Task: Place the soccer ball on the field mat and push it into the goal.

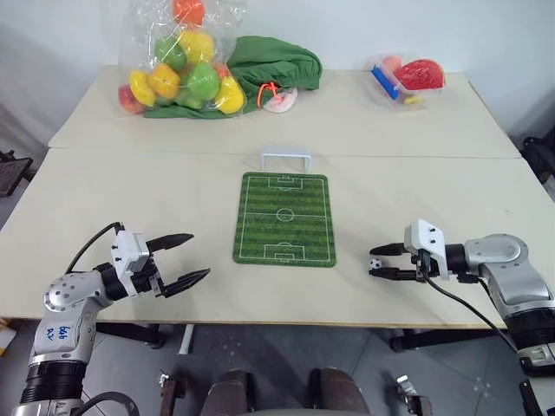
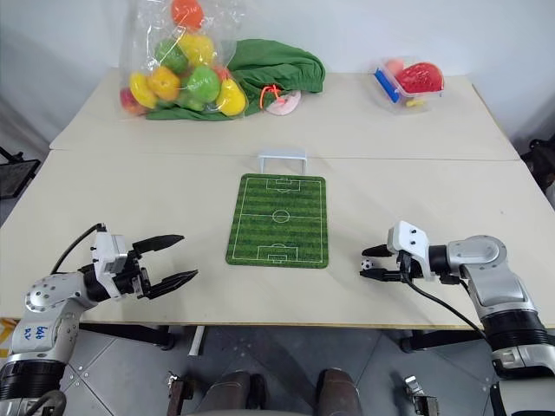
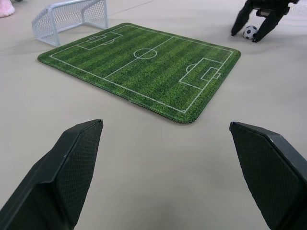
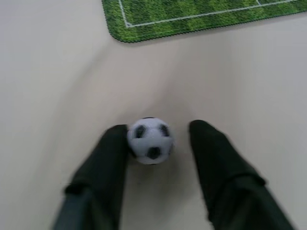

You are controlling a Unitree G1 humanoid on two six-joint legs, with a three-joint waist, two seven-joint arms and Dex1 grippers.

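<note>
Little of the task is judged to be done. The soccer ball (image 1: 375, 263) is seen on the bare table (image 1: 104, 182), off the field mat (image 1: 285, 218) and near its right front corner, so it has not yet been placed on the mat. The right gripper (image 1: 376, 261) is set around the ball, its two fingers (image 4: 105, 158) on either side; one finger is seen touching the ball while a small gap is left at the other, so a firm clamp cannot be confirmed and the ball is not lifted. The left gripper (image 1: 191, 257) is held over the table to the left of the mat, its fingers spread apart and empty. The goal (image 1: 285, 159) is stood at the far end of the mat, upright and empty. Lifting, placing on the mat and pushing into the goal are all left to be done.
</note>
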